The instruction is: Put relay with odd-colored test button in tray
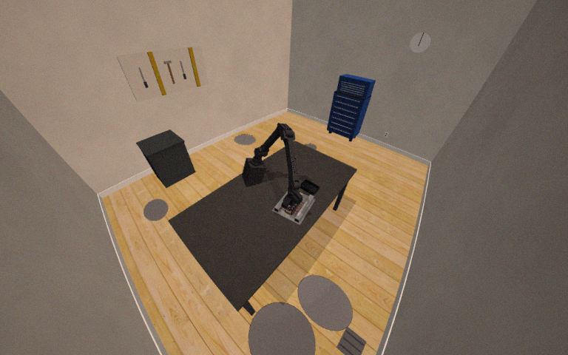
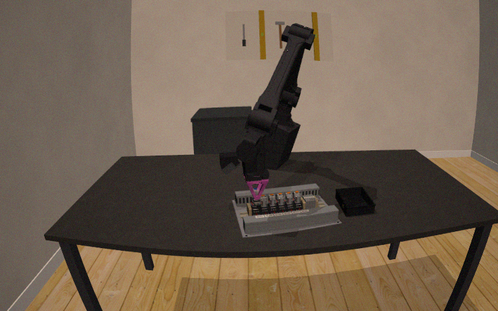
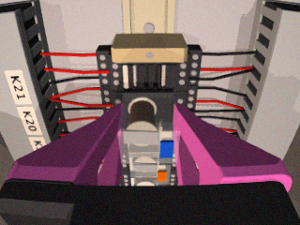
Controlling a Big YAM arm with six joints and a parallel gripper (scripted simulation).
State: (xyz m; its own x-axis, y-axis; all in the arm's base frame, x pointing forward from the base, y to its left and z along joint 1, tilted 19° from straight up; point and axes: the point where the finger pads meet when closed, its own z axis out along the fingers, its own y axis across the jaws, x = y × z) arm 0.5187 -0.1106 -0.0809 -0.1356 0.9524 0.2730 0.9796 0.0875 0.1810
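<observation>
Magenta fingers pinch the blue-buttoned relay (image 3: 145, 134), at the left end of the row, beside 5 orange-buttoned relays (image 2: 284, 199). The pull is in hand; next seems a straight lift, then a carry to the black tray (image 2: 355, 201) well off to the side.

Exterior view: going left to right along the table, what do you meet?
Magenta-fingered gripper shut on the leftmost relay → row of orange-buttoned relays on the grey panel → black open tray.
</observation>
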